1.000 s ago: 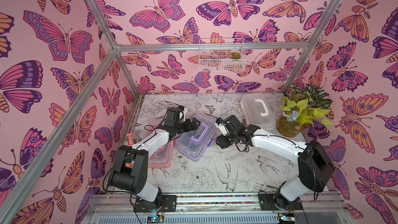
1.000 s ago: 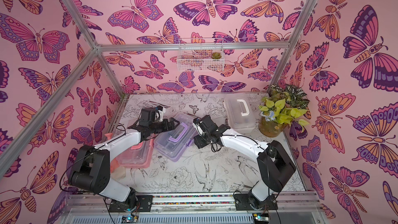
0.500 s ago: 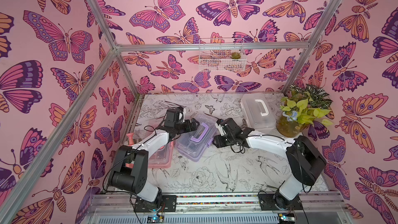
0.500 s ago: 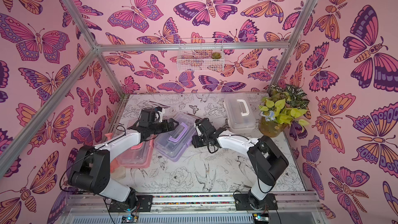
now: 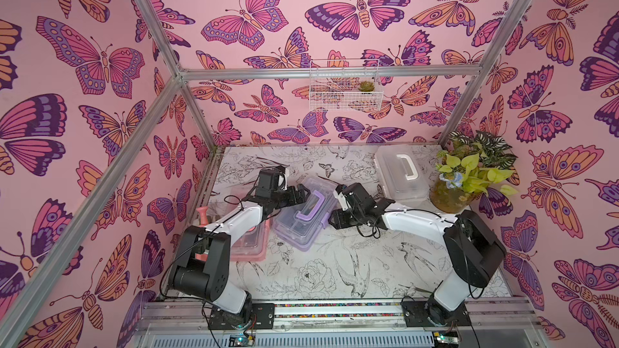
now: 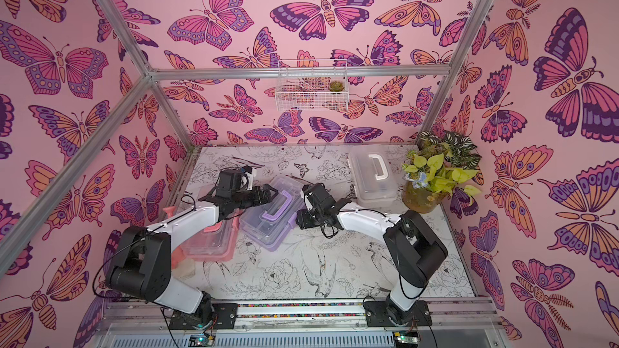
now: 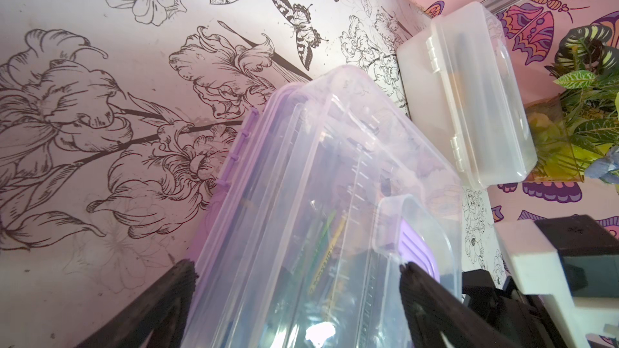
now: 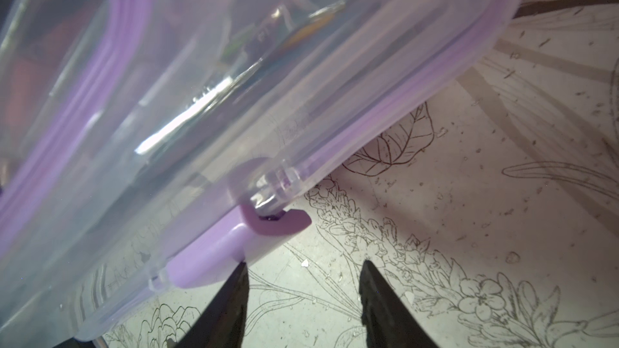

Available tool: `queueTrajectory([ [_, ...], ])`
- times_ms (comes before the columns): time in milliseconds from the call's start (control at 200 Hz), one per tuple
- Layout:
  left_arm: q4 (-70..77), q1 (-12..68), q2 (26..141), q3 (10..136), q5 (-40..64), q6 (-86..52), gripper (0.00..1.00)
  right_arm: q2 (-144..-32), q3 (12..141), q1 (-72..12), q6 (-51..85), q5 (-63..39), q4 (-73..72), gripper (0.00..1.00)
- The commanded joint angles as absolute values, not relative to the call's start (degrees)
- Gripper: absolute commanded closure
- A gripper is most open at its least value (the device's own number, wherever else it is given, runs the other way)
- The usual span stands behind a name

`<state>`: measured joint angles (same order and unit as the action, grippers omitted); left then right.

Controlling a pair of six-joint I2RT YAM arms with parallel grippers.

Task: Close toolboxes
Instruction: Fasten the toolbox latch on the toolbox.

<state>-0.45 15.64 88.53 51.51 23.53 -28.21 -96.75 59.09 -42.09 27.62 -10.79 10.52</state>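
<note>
Your left fingers [image 7: 157, 306]: only the tips show in the wrist view, the rest is cut off by the frame edge. You have them spread wide, one on each side of the clear lid of the purple toolbox [image 7: 318, 162]. Can't tell whether either tip presses the plastic, and no grip can be confirmed.

Your right fingers [image 8: 231, 306]: also cut off at the frame edge in the wrist view. About half open, with only bare surface [image 8: 469, 229] in the gap. One tip sits right at the purple latch [image 8: 214, 262], touching or just short of it, can't tell. The latch sticks out from under the lid's edge. In both top views the tips of both sets are too small and dark to read.

The purple toolbox [image 5: 301, 229] lies skewed mid-surface between your two arms, lid down over the base, purple handle [image 5: 310, 207] on top. Its contents are a blur through the plastic.

The pink toolbox [image 5: 249, 249] is just beside it toward your left, partly hidden under the left arm [image 5: 234, 219], so its lid state is unreadable. A pink piece [image 5: 202, 215] stands up next to that arm, can't tell what part.

The white toolbox [image 5: 400, 175] sits back right, lid down, white handle up, close to the potted plant [image 5: 469, 172]. The white wire basket [image 5: 341, 90] hangs on the back wall.
</note>
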Motion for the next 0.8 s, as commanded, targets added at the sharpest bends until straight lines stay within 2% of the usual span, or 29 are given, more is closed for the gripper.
queueTrajectory([
  [0,-2.39,15.38,87.82,49.86,24.50,-28.48,0.03,-95.11,58.69,-42.47,30.43,-13.60,5.87,0.45],
  [431,-1.75,15.38,88.50,47.96,25.78,-29.60,0.03,-96.59,53.08,-42.46,39.99,-19.05,-8.04,0.46],
  [791,-0.71,15.60,90.04,43.35,30.28,-32.90,0.07,-99.64,47.67,-42.47,47.84,-19.76,-24.05,0.54],
])
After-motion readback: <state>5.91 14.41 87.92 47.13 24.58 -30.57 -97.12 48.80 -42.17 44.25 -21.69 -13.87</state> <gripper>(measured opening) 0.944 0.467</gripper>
